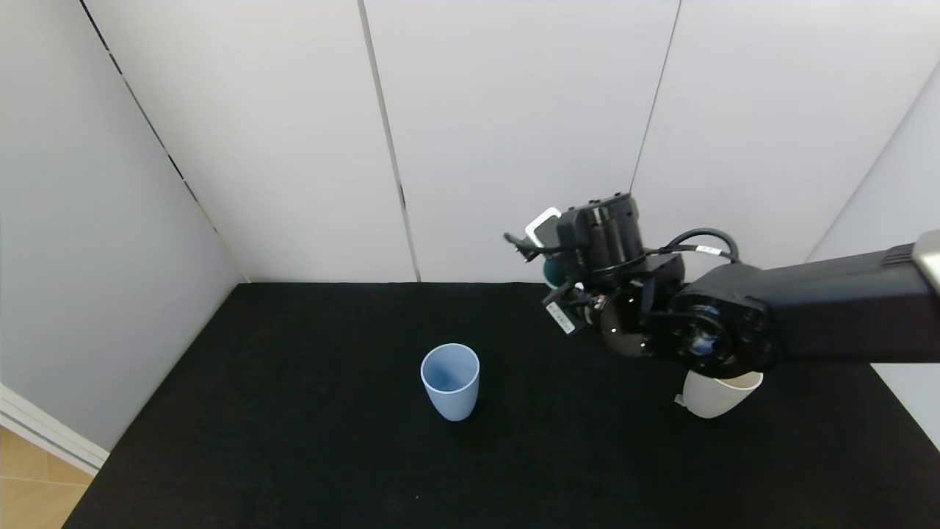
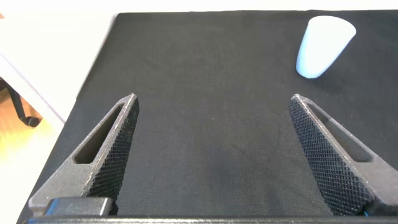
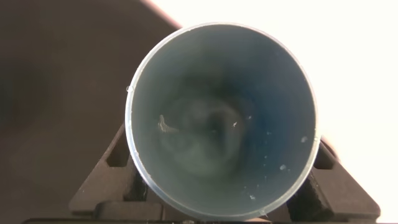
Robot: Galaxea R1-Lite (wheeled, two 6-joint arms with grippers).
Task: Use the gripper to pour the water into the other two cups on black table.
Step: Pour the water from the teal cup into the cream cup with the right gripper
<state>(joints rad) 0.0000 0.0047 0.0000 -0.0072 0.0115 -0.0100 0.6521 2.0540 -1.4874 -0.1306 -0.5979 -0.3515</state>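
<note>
My right gripper (image 1: 556, 273) is raised above the back right of the black table (image 1: 294, 441). It is shut on a teal-green tumbler (image 1: 550, 272), which the wrist mostly hides in the head view. The right wrist view looks into that tumbler (image 3: 221, 124); small droplets and a faint glint of water (image 3: 163, 124) cling inside. The light blue cup (image 1: 450, 380) stands upright mid-table, to the left of the gripper. The cream-beige cup (image 1: 716, 395) stands at the right, partly under my right arm. My left gripper (image 2: 214, 98) is open and empty over bare cloth, with the light blue cup (image 2: 323, 46) ahead of it.
White wall panels (image 1: 514, 132) close the table's back and both sides. The table's left edge (image 2: 93, 81) drops to a wooden floor (image 1: 29, 485). My right forearm (image 1: 830, 316) reaches in from the right over the cream-beige cup.
</note>
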